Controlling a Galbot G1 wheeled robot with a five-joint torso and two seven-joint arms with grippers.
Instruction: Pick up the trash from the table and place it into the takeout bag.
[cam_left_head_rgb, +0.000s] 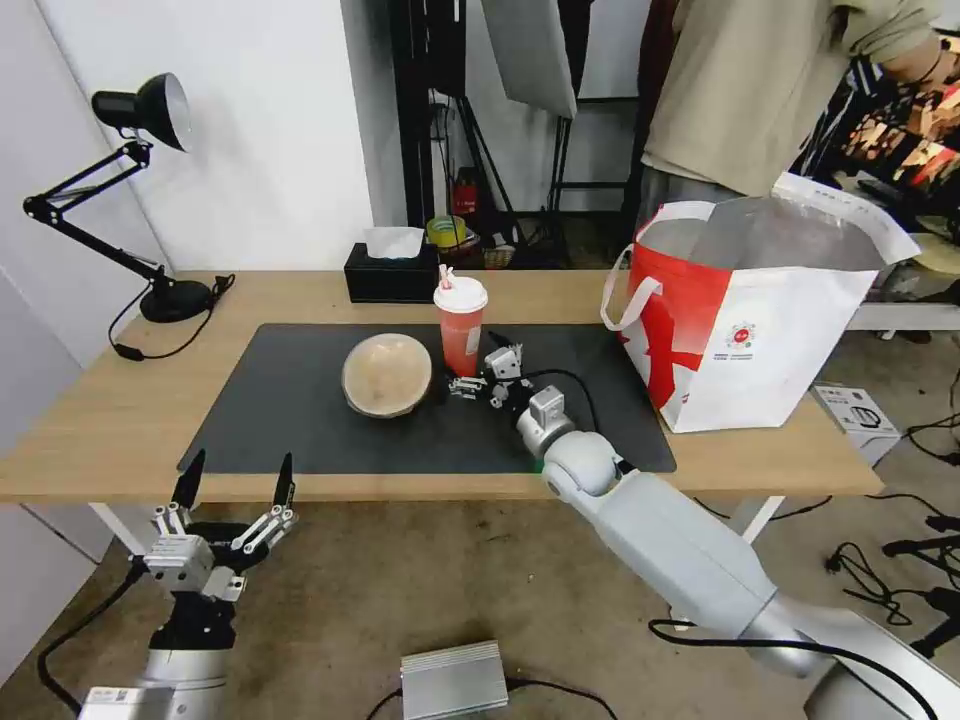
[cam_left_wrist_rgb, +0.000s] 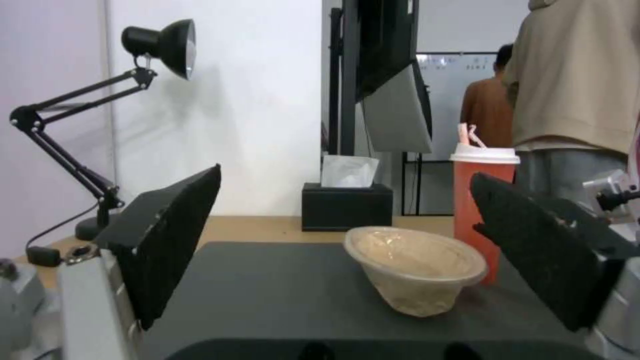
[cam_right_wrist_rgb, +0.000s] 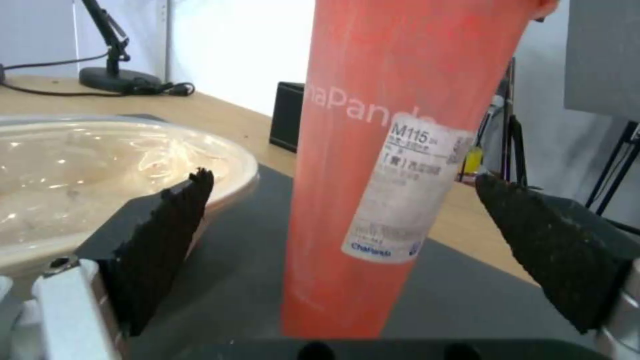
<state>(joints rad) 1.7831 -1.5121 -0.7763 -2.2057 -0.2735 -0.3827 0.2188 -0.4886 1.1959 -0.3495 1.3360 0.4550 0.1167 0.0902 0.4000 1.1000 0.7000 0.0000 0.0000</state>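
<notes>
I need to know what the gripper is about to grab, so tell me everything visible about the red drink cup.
The red drink cup is a tall, tapered, plastic-looking cup with a white lid, a pale straw and a printed white label. It stands upright on the dark grey mat, beside the tan container. The right gripper is open around its base, not touching.

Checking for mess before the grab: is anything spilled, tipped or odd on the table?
Nothing spilled. The red cup stands upright, lid on; the tan container sits tilted on the mat.
</notes>
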